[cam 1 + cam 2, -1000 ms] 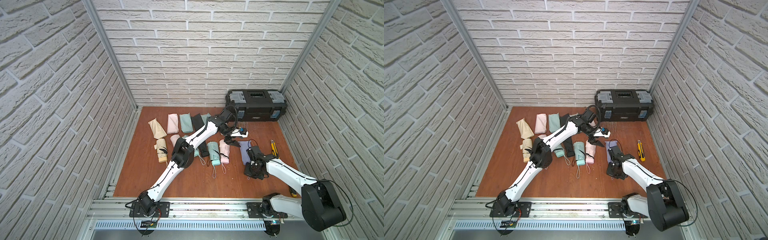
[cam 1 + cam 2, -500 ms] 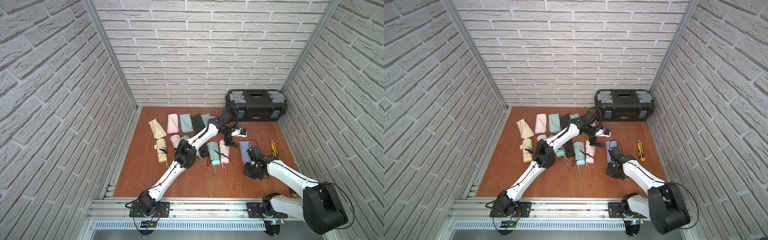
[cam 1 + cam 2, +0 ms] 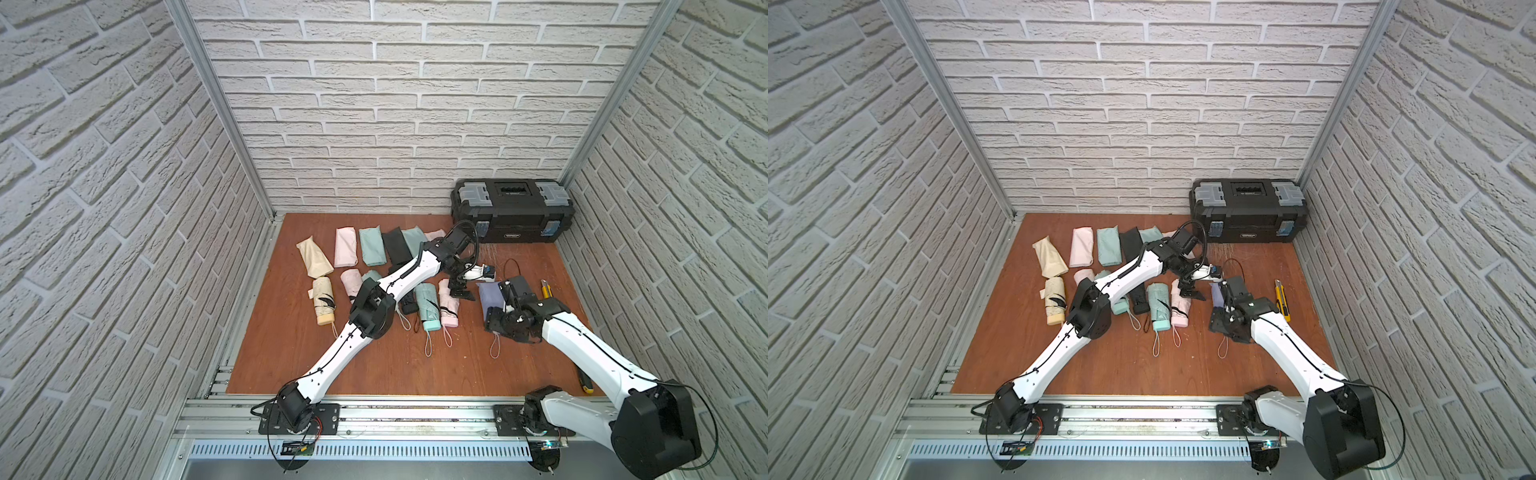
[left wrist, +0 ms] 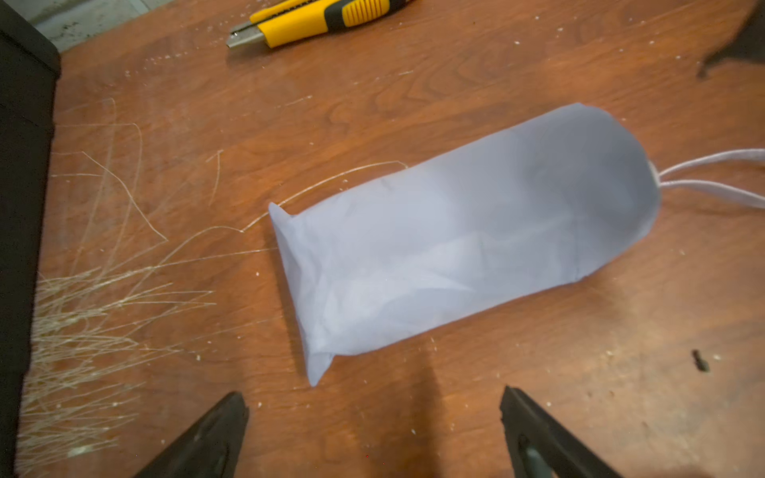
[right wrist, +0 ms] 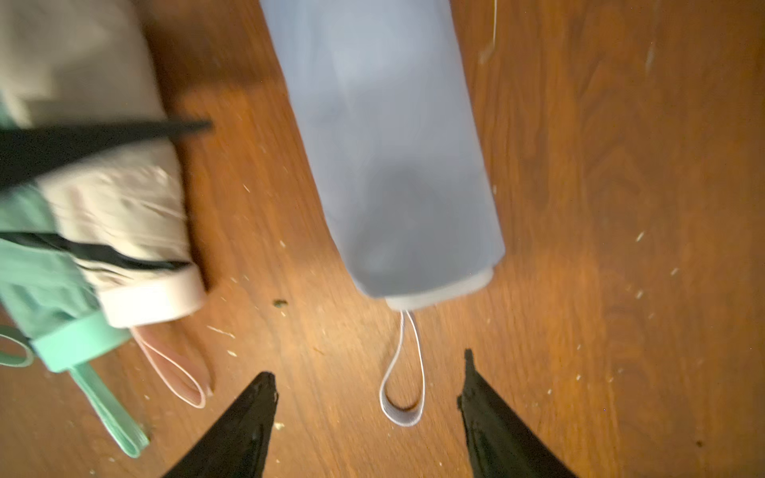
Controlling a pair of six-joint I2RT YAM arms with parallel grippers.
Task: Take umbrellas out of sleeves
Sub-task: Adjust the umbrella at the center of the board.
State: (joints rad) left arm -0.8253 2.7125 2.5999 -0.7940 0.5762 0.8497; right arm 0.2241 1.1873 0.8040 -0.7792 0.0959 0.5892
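A lilac sleeve (image 4: 476,244) lies flat on the wooden table with an umbrella inside. Its pale handle (image 5: 439,296) and wrist loop (image 5: 403,397) stick out of the open end. My left gripper (image 4: 372,395) stands open just off the sleeve's closed end, holding nothing. My right gripper (image 5: 367,364) is open at the handle end, its fingers astride the loop without touching it. In both top views the sleeve (image 3: 488,293) (image 3: 1217,293) lies between the two grippers. Bare beige (image 3: 323,301), mint (image 3: 428,305) and pink (image 3: 449,309) umbrellas lie to its left, with limp sleeves (image 3: 371,246) behind them.
A black toolbox (image 3: 513,210) stands at the back right. A yellow utility knife (image 3: 545,289) lies right of the lilac sleeve in the top views, and beyond it in the left wrist view (image 4: 318,18). Brick walls close in three sides.
My right gripper has gone from shut to open at the umbrella's handle end. My left gripper has opened wider and come down lower at the sleeve's closed end.
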